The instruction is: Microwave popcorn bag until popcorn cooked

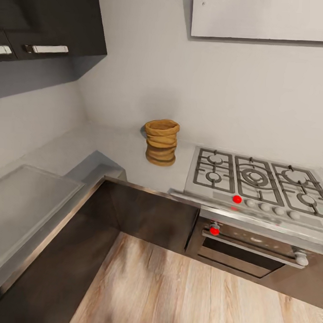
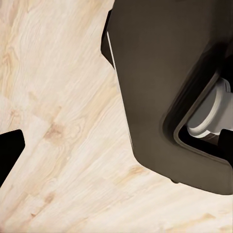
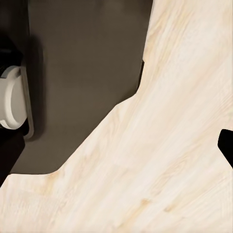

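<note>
Approach step, as I judge it — dark wall cabinets (image 1: 49, 37) far left, then the popcorn bag (image 1: 161, 142) upright on the countertop (image 1: 119, 154) in the far corner, just left of the gas hob (image 1: 260, 178); next, roll closer and reach — either hand's state I cannot tell

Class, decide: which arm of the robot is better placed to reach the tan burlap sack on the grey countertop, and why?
Left, marginally: the tan burlap sack stands on the grey countertop just left of centre in the head view, with the gas hob to its right. Both wrist views face wooden floor.
</note>
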You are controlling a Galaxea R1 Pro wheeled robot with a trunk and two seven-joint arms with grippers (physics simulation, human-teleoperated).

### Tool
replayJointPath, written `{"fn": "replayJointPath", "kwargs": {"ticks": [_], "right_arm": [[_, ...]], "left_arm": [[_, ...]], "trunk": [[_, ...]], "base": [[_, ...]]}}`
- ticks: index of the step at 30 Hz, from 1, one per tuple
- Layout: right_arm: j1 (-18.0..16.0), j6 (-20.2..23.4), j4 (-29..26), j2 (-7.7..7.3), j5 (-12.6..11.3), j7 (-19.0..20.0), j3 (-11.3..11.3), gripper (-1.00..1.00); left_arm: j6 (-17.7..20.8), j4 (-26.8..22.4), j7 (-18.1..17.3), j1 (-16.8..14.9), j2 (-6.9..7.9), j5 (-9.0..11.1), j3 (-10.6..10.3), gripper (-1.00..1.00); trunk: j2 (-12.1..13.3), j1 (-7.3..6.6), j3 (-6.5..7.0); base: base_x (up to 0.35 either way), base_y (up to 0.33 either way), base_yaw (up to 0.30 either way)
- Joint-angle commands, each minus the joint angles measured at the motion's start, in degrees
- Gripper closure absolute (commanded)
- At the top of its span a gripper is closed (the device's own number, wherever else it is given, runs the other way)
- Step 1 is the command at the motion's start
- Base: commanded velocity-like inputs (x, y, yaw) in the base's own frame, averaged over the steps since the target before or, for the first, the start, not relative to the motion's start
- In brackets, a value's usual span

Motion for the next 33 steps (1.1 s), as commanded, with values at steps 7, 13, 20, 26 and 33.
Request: {"fn": "replayJointPath", "kwargs": {"ticks": [7, 13, 20, 26, 33], "right_arm": [[0.0, 0.2, 0.1, -0.05, 0.5, 0.3, -0.5, -1.0], [0.0, 0.3, -0.1, -0.25, 0.5, 0.8, -0.6, -1.0], [-0.1, 4.2, -8.4, 0.26, 3.5, 1.0, -0.6, -1.0], [-0.1, 36.3, -41.0, 5.77, 4.8, 7.2, 0.3, -1.0], [-2.6, 65.9, -77.3, 6.5, 4.3, 17.6, 14.7, -1.0]], "left_arm": [[-0.1, 0.0, 0.1, 0.0, 0.03, 0.2, 0.2, -1.0], [-0.1, 0.0, 0.1, 0.0, 0.03, 0.2, 0.2, -1.0], [-0.1, -0.1, 0.1, 0.0, 0.03, 0.2, 0.2, -1.0], [-0.1, -0.1, 0.2, 0.0, 0.04, 0.2, 0.2, -1.0], [-0.1, -0.1, 0.2, 0.0, 0.05, 0.2, 0.3, -1.0]], "trunk": [[-0.1, -0.01, -0.09], [-0.1, -0.01, -0.09], [-0.1, -0.01, -0.09], [-0.1, -0.01, -0.09], [-0.1, -0.01, -0.09]], "base": [[-0.345, 0.0, 0.0], [-0.285, 0.0, 0.0], [-0.031, 0.0, 0.0], [-0.001, 0.0, 0.0], [0.0, 0.0, 0.0]]}}
